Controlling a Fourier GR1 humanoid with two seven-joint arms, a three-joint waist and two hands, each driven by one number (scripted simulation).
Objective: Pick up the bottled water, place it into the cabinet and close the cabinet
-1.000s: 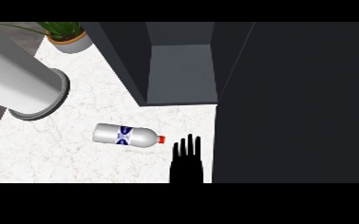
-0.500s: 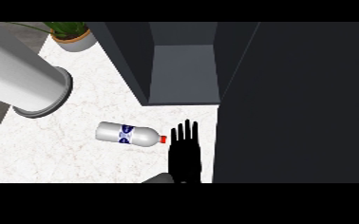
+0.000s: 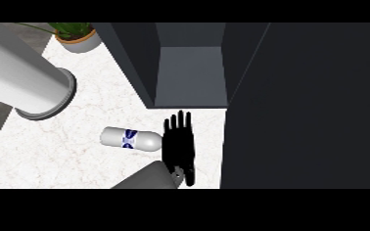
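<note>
One hand in view, the left hand point(image 3: 178, 142), flat with fingers straight and slightly spread, holding nothing, just right of the bottled water point(image 3: 130, 139). Bottle lies on its side on the counter point(image 3: 65, 151), long axis roughly left-right, cap end hidden behind the hand. Open cabinet point(image 3: 192, 73) sits just beyond the bottle.

White marble counter point(image 3: 80, 161) with a potted plant point(image 3: 76, 34).
</note>
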